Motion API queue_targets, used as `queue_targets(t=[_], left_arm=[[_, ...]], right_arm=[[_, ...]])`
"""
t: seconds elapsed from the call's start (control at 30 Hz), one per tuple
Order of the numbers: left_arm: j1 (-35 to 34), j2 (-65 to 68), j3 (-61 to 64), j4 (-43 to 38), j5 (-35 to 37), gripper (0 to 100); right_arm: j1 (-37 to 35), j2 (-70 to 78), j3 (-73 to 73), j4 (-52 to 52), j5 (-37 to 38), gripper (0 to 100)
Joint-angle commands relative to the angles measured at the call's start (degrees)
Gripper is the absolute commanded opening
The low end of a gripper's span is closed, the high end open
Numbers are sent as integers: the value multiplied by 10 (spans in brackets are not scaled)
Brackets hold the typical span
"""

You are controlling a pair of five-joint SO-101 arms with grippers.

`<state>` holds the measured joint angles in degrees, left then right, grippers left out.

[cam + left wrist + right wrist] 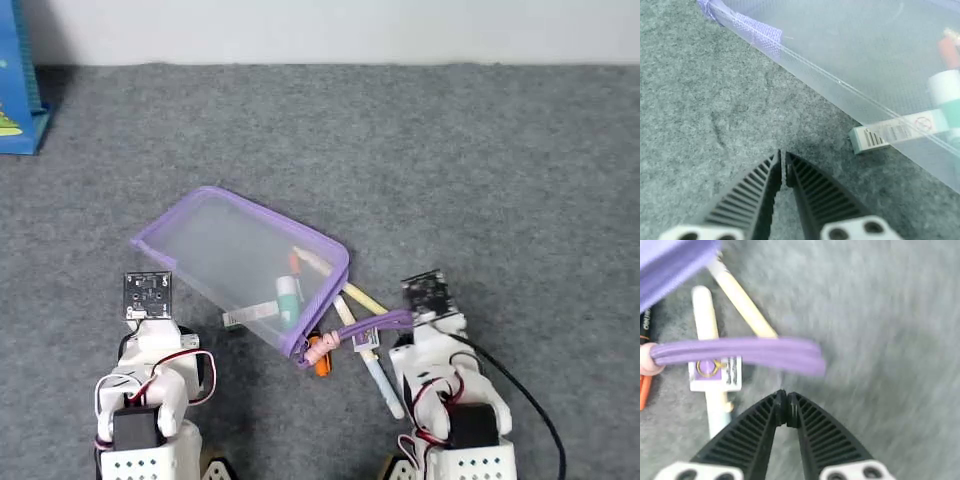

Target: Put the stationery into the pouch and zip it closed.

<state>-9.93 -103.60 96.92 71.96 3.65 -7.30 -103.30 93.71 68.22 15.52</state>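
- The pouch (240,265), translucent with purple trim, lies flat on the grey counter (500,180) ahead of the two arms, with its open end turned toward the right arm.
- Some stationery shows through its clear wall, including a white and green piece (288,295).
- A yellow pen (362,297), a white pen (372,365) and an orange marker (320,362) lie at the open end, at least partly outside.
- A purple strap (740,352) from the pouch crosses over the yellow and white pens.
- The left end effector (782,167) has its fingers together, holds nothing, and sits over bare counter beside the pouch's long edge.
- The right end effector (786,402) is pressed closed and empty, near the strap but apart from it.
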Motion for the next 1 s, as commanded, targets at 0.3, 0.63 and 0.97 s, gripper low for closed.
queue_targets(t=[0.3,0.63,0.97], left_arm=[[-4,-6,-5,3,-3,13],[-4,-6,-5,3,-3,13],[-4,-6,-5,3,-3,13]], right_arm=[[-1,-6,-127,-47,69,9],[-75,179,-243,-14,71,37],[-133,473,-351,-23,126,80]])
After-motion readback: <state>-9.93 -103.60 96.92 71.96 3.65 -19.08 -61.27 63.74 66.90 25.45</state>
